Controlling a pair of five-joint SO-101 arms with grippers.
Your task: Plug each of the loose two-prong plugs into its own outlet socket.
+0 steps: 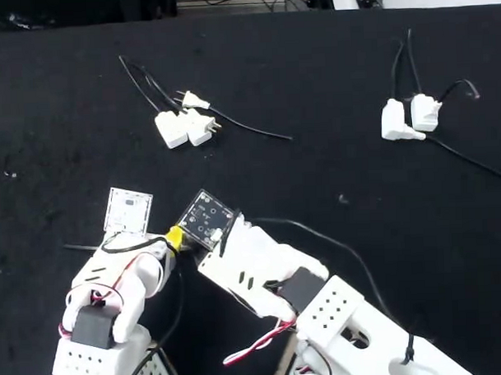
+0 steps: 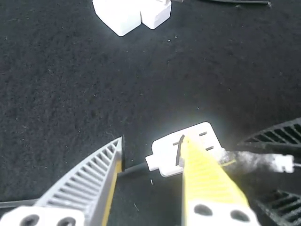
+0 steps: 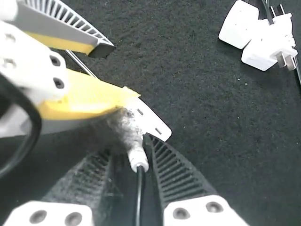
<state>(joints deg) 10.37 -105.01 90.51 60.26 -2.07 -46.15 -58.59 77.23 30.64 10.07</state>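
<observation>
Right hand (image 3: 130,147) clenched on a white two-prong plug (image 3: 137,162) at the edge of the outlet socket (image 2: 207,136) on the black worktop (image 1: 312,70). Left hand (image 2: 151,141) released, its yellow finger (image 2: 202,183) lying on the socket. More loose plugs (image 1: 186,124) lie well beyond the socket.

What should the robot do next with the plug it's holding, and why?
Probably ease the right gripper forward so its plug goes into the socket. The plug is pinched and points at the socket's slots, and the yellow finger of the left gripper lies over the socket, likely steadying it.
</observation>
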